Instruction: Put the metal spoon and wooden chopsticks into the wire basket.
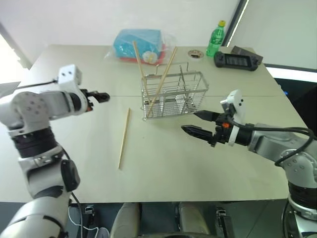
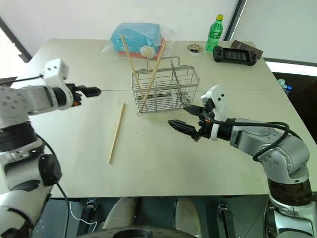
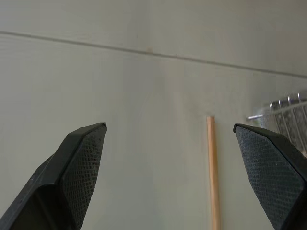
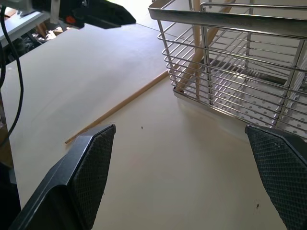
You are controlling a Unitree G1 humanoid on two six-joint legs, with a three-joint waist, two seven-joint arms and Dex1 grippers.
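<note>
The rectangular shiny silver wire basket (image 1: 172, 95) is standing upright on the pale beige counter (image 1: 198, 158), around its middle. Two long light-tan wooden chopsticks (image 1: 148, 74) are leaning inside the basket, crossing each other, with their upper ends sticking out well above the rim. A slim grey metal spoon handle (image 1: 182, 82) seems to be standing in the middle of the basket, though it is hard to tell apart from the wires. A third light-tan wooden chopstick (image 1: 124, 138) is lying flat on the counter to the left of the basket, its far end near the basket's left corner and not touching it.

The left gripper (image 1: 101, 96) is hovering above the counter, left of the basket and of the far end of the loose chopstick; its black fingers (image 3: 79, 167) are standing wide apart and holding nothing. The right gripper (image 1: 202, 124) is hanging just in front of the basket's right end, pointing towards the left; its black fingers (image 4: 86, 177) are also spread wide and are empty.

At the far edge of the counter, a blue package in a clear plastic bag (image 1: 138, 44), a green plastic bottle with a yellow cap (image 1: 215, 38), a small round tin (image 1: 195, 53) and a black handheld game console (image 1: 237, 60) are sitting well apart from the basket.
</note>
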